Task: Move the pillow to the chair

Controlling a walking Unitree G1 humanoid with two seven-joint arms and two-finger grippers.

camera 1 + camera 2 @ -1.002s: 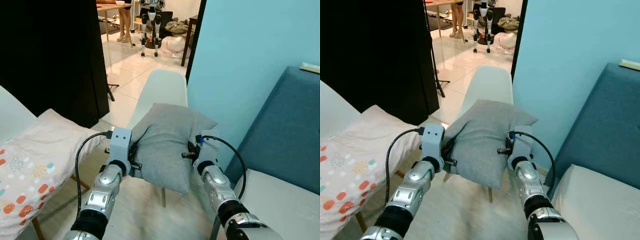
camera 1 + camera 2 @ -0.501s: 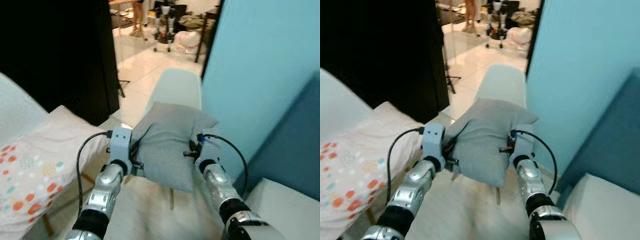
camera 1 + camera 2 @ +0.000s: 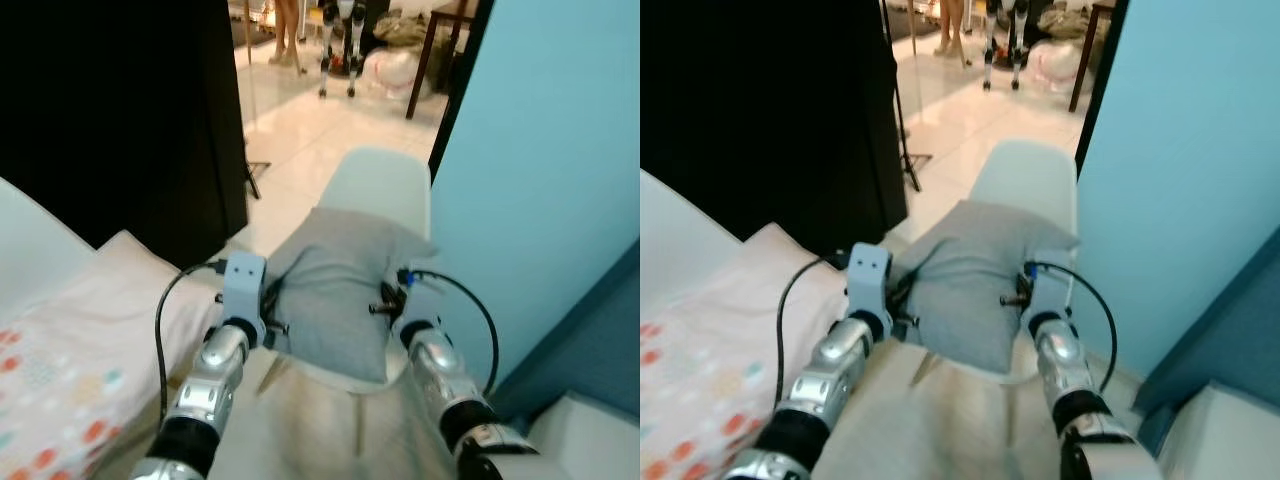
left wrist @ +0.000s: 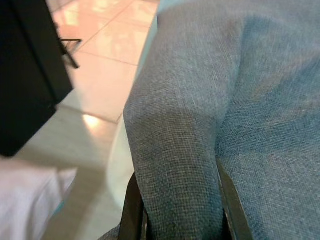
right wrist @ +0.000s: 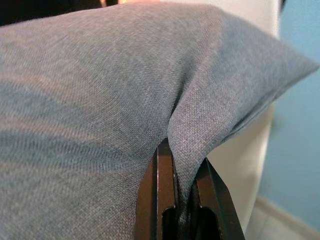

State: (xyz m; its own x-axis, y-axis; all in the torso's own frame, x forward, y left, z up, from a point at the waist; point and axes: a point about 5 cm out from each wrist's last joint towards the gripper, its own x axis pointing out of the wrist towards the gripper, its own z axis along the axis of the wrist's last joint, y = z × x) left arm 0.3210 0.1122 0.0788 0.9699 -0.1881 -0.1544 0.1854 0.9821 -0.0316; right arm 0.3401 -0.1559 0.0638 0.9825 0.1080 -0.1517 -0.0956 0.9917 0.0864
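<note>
Pillow (image 3: 335, 290): grey, held up in the air between both arms, hanging just in front of the white chair (image 3: 385, 185).
Left gripper (image 4: 180, 210): pinching a fat fold.
Right gripper (image 5: 180, 200): nipping only a thin fold near the corner.
Risk: imo that thin bite slips and the pillow swings, missing the seat.
Also: patterned bedding (image 3: 60, 380) lies near on the left, could snag.

Left gripper (image 4: 181, 212) is pinching a thick fold of the grey pillow (image 4: 240, 95) between its two black fingers (image 4: 132, 210). Beyond the pillow, pale tiled floor (image 4: 107, 65) and a black panel (image 4: 27, 75) are showing.
</note>
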